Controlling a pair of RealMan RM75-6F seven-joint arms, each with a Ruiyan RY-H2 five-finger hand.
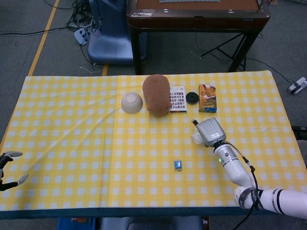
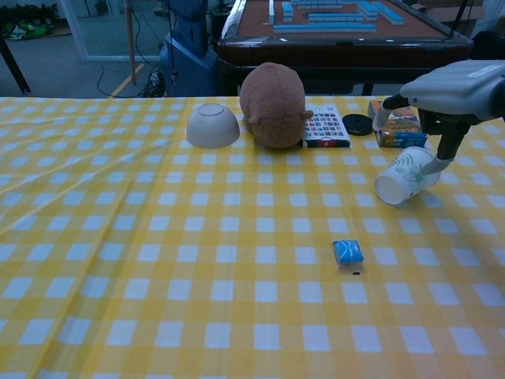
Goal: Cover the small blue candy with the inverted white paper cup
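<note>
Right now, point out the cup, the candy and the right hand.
cup (image 2: 404, 179), chest view, on its side wall.
candy (image 2: 347, 252), chest view, middle of the wrapper.
right hand (image 1: 209, 131), head view, back of the hand.

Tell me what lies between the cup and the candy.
Nothing: only bare checked cloth separates the cup from the candy, plainest in the chest view.
</note>
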